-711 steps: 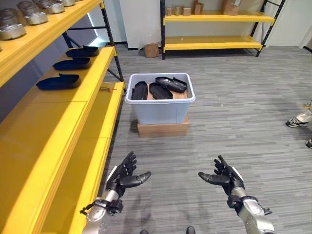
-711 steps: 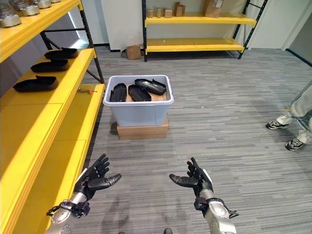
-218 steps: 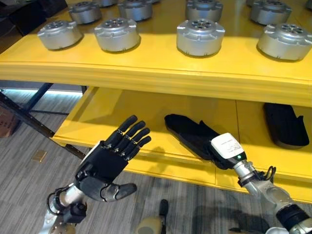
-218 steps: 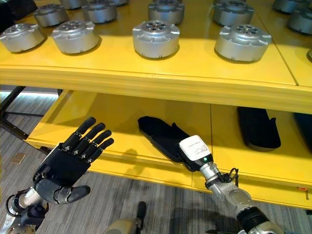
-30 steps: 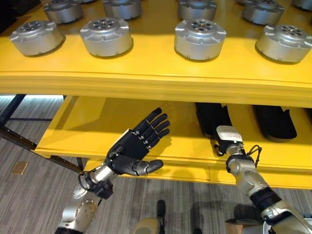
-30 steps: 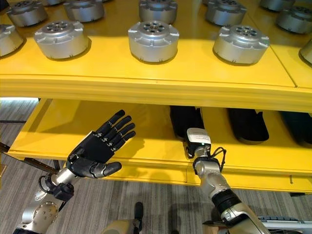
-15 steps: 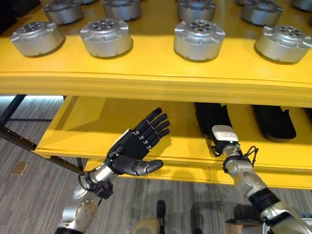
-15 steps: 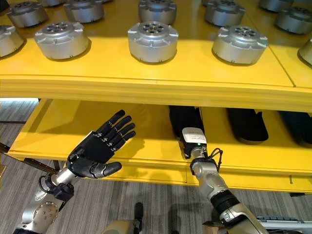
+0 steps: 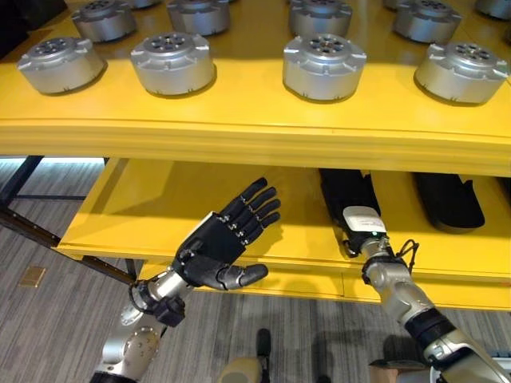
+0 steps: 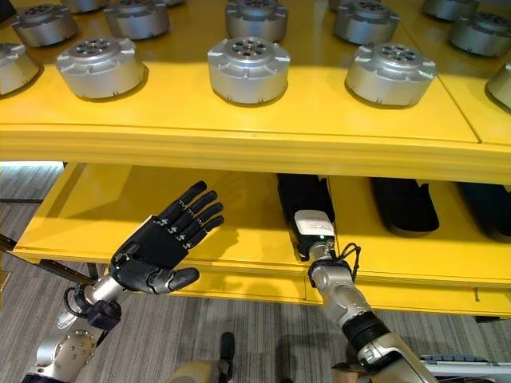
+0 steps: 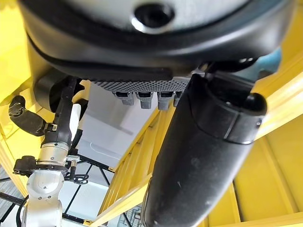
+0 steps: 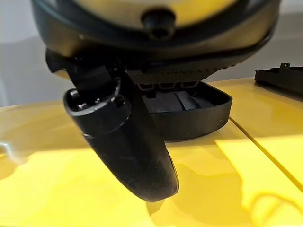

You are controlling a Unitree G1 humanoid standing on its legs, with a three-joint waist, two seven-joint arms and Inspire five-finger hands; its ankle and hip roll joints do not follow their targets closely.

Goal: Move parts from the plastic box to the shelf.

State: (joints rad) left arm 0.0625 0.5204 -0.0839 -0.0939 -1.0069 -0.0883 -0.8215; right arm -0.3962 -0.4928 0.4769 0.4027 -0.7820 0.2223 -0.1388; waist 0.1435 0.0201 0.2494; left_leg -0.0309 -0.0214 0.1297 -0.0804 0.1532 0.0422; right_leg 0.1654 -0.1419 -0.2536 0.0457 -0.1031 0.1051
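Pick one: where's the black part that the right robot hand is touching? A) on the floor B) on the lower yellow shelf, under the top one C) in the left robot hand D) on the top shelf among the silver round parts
B: the black part lies flat on the lower yellow shelf, with the right robot hand at its near end; the left robot hand is open and holds nothing.

Since the start the robot is away from the plastic box on the floor and faces the yellow shelf (image 9: 263, 251). The black part (image 9: 349, 194) — earlier lying askew near the shelf's front edge — now lies straight, further in. The right hand (image 9: 357, 231) sits at its near end, slightly further left than a second ago.
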